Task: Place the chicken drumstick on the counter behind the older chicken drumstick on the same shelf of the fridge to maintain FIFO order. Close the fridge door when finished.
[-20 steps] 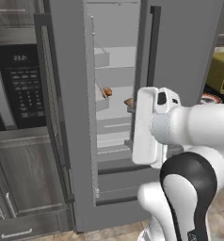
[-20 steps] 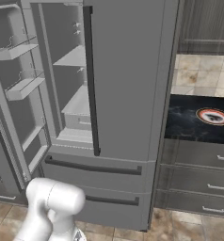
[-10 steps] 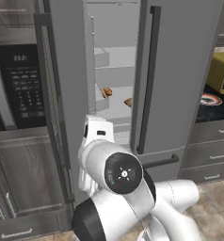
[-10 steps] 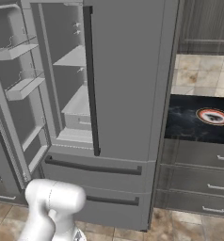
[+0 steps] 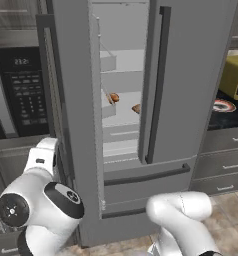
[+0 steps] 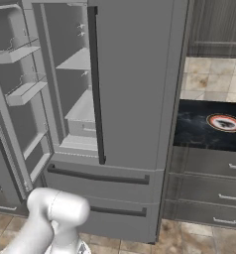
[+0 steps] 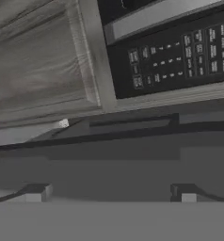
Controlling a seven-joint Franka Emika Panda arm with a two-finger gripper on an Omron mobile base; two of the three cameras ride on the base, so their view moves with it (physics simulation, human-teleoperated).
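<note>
while the arm folds low at the left of the left base view, its hand sits close beside the outer face of the open fridge door, facing a black oven panel with rows of small buttons. in the hand view the gripper has its two dark tips far apart, spread as wide as they go, with nothing between them; a grey edge runs across just above the tips.

inside the fridge, two small brown drumsticks lie on the same middle shelf. one drumstick lies toward the shelf's left end, close to the door's inner edge; the other drumstick lies toward the shelf's right end, partly hidden by the closed right door's edge. both are up and to the right of the hand, on the far side of the open door, well apart from the tips.

in the right base view the open door's bins show at the left, and the black counter to the right of the fridge carries a round plate near its right end.
</note>
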